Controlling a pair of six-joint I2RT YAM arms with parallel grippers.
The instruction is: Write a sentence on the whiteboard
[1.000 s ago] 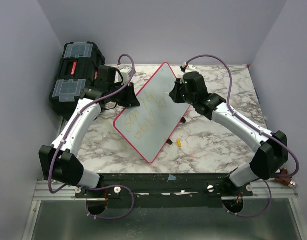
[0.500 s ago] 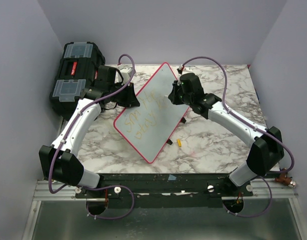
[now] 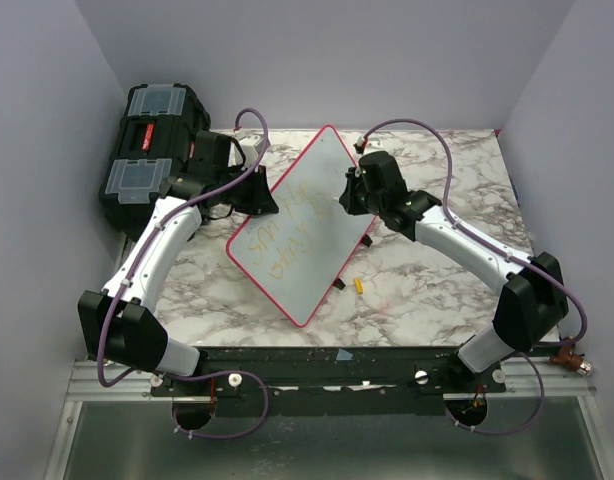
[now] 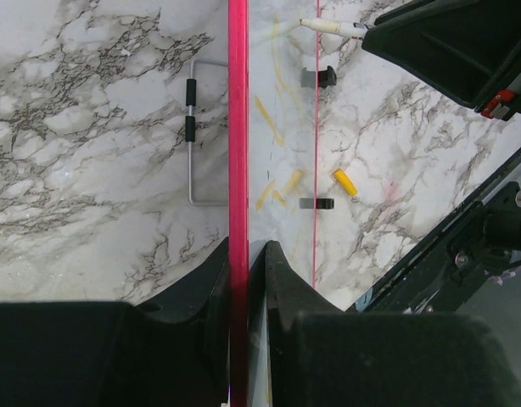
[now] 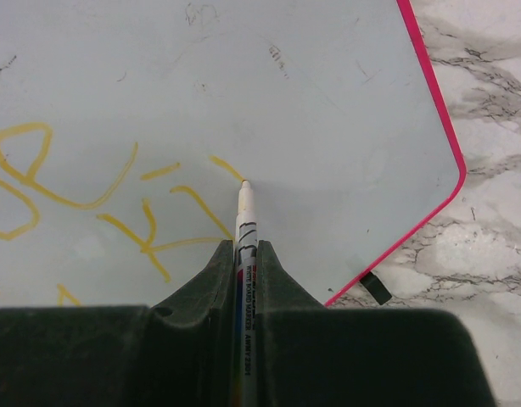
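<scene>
The whiteboard point(image 3: 317, 190), white with a pink-red frame, stands tilted up from the marble table. My left gripper point(image 3: 261, 196) is shut on its left edge; in the left wrist view the frame point(image 4: 238, 127) runs straight between my left gripper's point(image 4: 243, 254) jaws. My right gripper point(image 3: 347, 197) is shut on a whiteboard marker point(image 5: 246, 212), whose tip touches the board surface point(image 5: 311, 85) at the end of a short yellow stroke. The sentence point(image 3: 282, 240) shows as yellow handwritten letters point(image 5: 147, 248) in two lines across the board.
A black toolbox point(image 3: 152, 150) with clear-lidded trays stands at the far left, behind my left arm. A small yellow marker cap point(image 3: 359, 285) lies on the marble by the board's lower right edge. Grey walls close in the table on three sides.
My right gripper has shifted a little down the board with the marker. The left arm and the board have stayed still.
</scene>
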